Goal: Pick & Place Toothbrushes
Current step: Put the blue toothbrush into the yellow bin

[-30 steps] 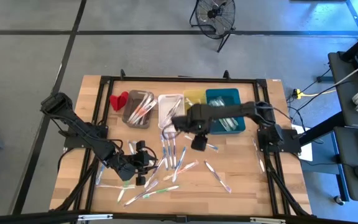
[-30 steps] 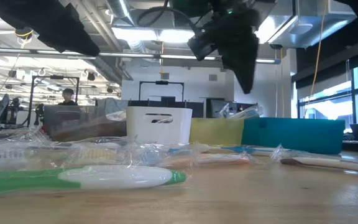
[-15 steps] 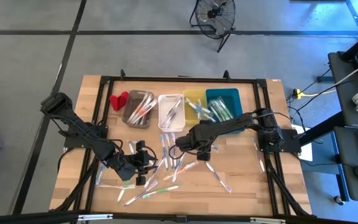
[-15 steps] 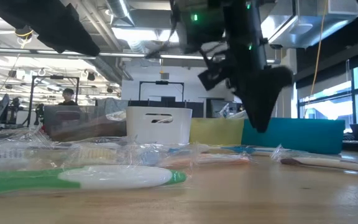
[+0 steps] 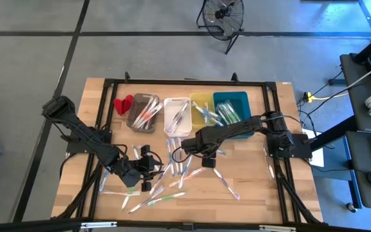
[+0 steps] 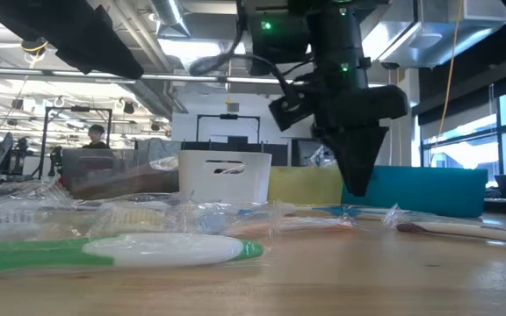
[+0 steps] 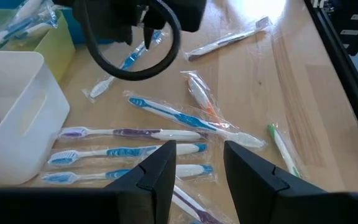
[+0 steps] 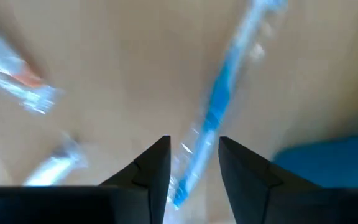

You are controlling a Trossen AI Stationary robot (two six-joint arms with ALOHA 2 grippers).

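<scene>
High view shows a wooden counter [image 5: 250,193] with four bins in a row along its upper part: grey bin [image 5: 143,113], white bin [image 5: 177,115], yellow bin [image 5: 203,108] and teal bin [image 5: 232,113], each with a few toothbrushes inside. Just left of the grey one sits a small red object [image 5: 122,104]. Most of the toothbrushes [image 5: 184,166] are still loose, scattered across the middle and lower middle of the counter in clear wrappers.

Right hand [image 5: 210,156] is at frame center, just below the yellow and teal bins, pointing down at the counter. Its wrist camera shows the two dark fingers [image 8: 154,168] spread a bit apart, with a blue toothbrush [image 8: 213,121] in its wrapper lying on the wood and running right into the gap between them. I can't tell whether they're touching it.

Left hand [image 5: 152,169] sits lower left of center, among the loose brushes. From its wrist camera, the fingers [image 7: 160,171] are parted with nothing between them, hovering over a few blue and purple brushes lined up side by side next to the white bin.

Low view has a green-and-white toothbrush [image 6: 121,250] lying close up at the lower left, and the right arm hanging down in front of the teal bin. A person [image 6: 97,136] is far back in the room at the left.
</scene>
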